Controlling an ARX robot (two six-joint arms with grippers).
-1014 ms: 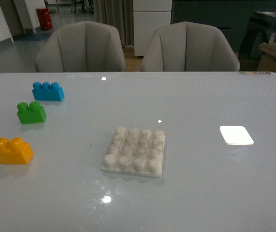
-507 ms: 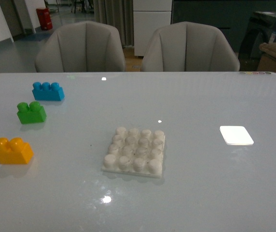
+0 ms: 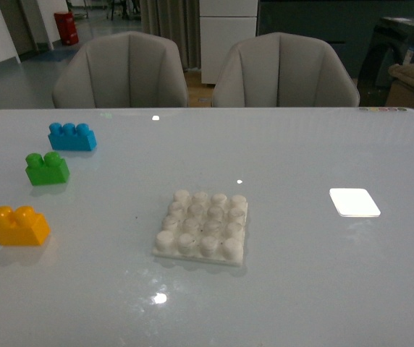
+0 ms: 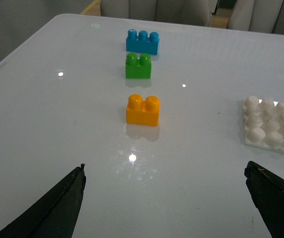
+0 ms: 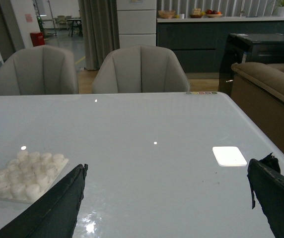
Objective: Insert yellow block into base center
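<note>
- The left gripper: two matte black jaws, wedge-shaped, tapering to blunt tips (only their ends show).
- The right gripper: the same black wedges; one tip's edge looks ragged, perhaps a worn pad.

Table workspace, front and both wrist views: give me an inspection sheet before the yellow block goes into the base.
Surface: glossy white table with light reflections.
Job's things: yellow block upright at the near left, untouched; base flat at the centre, studs bare.
Clutter: green brick and blue brick in a row beyond the yellow block; flat white patch to the right.
Grippers: left gripper open and empty, short of the yellow block; right gripper open and empty.
Cables: nothing seen.
Surroundings: two grey chairs behind the table.
</note>
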